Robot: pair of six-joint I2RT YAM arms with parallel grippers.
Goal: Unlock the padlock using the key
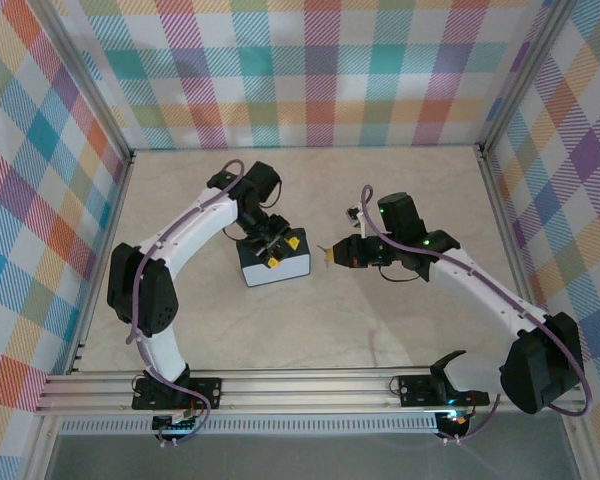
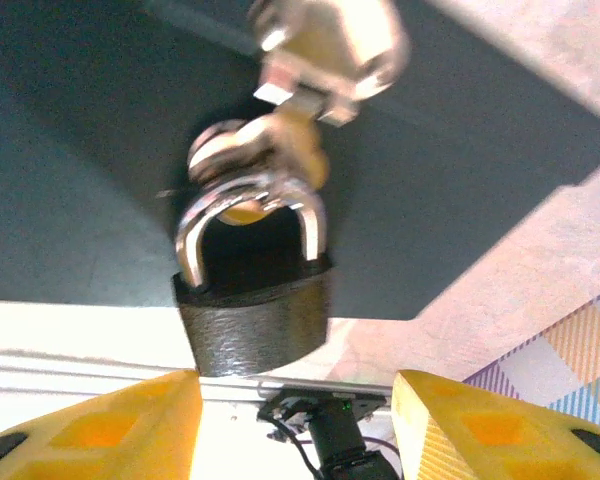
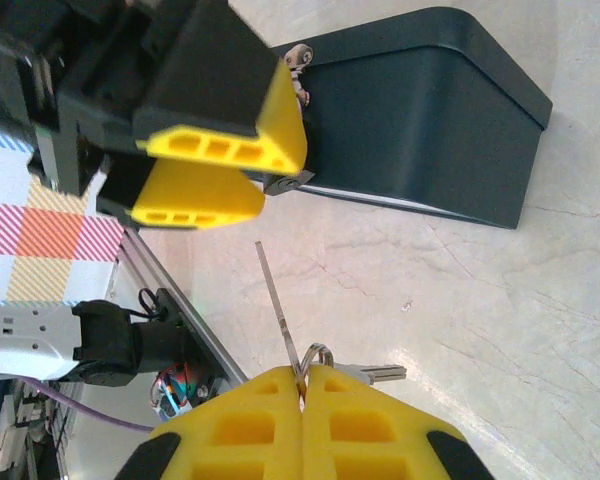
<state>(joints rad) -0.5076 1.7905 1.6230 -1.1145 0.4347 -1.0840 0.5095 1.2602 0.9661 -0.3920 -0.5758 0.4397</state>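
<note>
Top external view: we see the left gripper (image 1: 278, 248) bent down over the near end of a dark box (image 1: 280, 272), which sits on the pale tabletop (image 1: 380, 330) left of centre. The right gripper (image 1: 327, 256) lies level just to the right of the box and points left at it, with a gap between the two grippers.

In the left wrist view, we look past two yellow fingers (image 2: 110, 425) that are spread wide apart. The padlock (image 2: 255, 320) hangs off the box's dark face just beyond the fingertips, in line with the gap between them, and neither finger touches it. Its body is dark, and its silvery shackle is threaded through a metal loop (image 2: 242, 155) below the box's shiny latch (image 2: 325, 45). The shackle looks seated in the body, not sprung.

In the right wrist view, the right gripper's yellow fingers are pressed together and pinch the key (image 3: 276, 300) at its ring. One thin blade sticks out from the tips toward the left gripper, and a second key splays off to the side. The blade's tip is short of the box and touches nothing.
</note>
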